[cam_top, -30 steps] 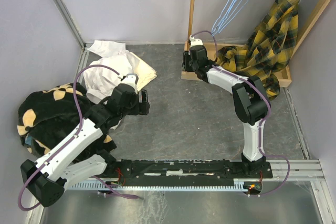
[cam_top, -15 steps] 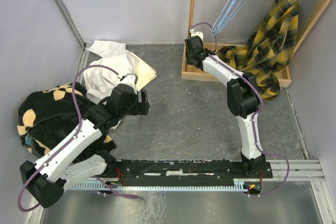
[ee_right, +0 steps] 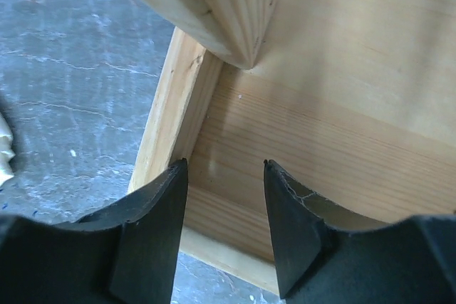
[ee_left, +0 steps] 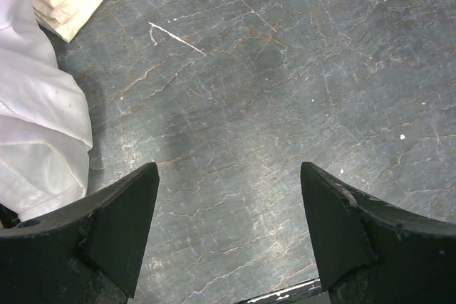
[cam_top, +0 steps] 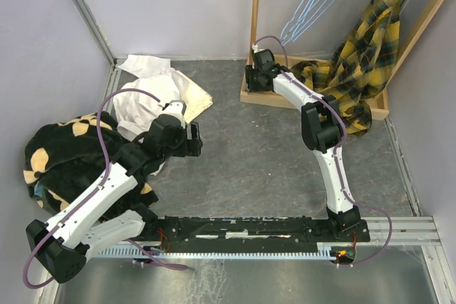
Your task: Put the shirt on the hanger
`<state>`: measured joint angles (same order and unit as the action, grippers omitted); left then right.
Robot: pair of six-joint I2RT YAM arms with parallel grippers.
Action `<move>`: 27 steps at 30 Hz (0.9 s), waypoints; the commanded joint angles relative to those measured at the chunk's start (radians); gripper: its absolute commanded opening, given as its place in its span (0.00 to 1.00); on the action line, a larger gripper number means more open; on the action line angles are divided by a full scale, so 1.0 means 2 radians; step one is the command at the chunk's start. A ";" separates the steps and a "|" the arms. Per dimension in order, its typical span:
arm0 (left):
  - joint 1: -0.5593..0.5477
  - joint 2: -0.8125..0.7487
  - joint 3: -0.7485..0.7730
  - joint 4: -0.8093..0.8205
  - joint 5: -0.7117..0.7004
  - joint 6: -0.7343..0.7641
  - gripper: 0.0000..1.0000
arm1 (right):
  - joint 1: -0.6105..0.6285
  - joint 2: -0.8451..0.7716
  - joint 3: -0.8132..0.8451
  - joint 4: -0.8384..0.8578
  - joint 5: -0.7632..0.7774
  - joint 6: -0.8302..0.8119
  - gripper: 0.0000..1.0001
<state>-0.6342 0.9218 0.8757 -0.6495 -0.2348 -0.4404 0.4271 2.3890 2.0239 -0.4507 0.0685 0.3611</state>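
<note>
A wooden post and tray stand just before the right tool, which is released and empty, its arm stretched far forward. The shirt hangs far right, its hem pooled in the tray, beside the hanger; its top is cut off. The left tool, also released, hovers over the table near a white garment and a fleece.

Soft, even light from overhead, and it's flat all round.
Top view bright and sharp; left of the wooden tray the left arm throws just a faint, fuzzy shadow on the table. Right wrist view: the tray's boards glow warm, its post looms blurred above, and the right gripper sits dark, soft-edged below.
</note>
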 commanded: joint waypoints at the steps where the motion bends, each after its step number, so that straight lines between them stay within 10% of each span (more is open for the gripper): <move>1: 0.003 -0.007 0.002 0.011 -0.005 -0.001 0.86 | 0.026 0.033 0.068 -0.009 -0.128 -0.024 0.56; 16: 0.003 -0.009 0.002 0.010 -0.004 -0.002 0.86 | 0.084 0.008 0.078 -0.020 -0.122 -0.064 0.63; 27: 0.003 -0.012 -0.001 0.017 -0.006 -0.002 0.86 | 0.103 -0.190 -0.144 0.089 0.070 -0.097 0.71</move>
<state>-0.6342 0.9131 0.8757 -0.6491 -0.2348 -0.4404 0.6075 2.1891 1.8404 -0.3965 0.0757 0.2375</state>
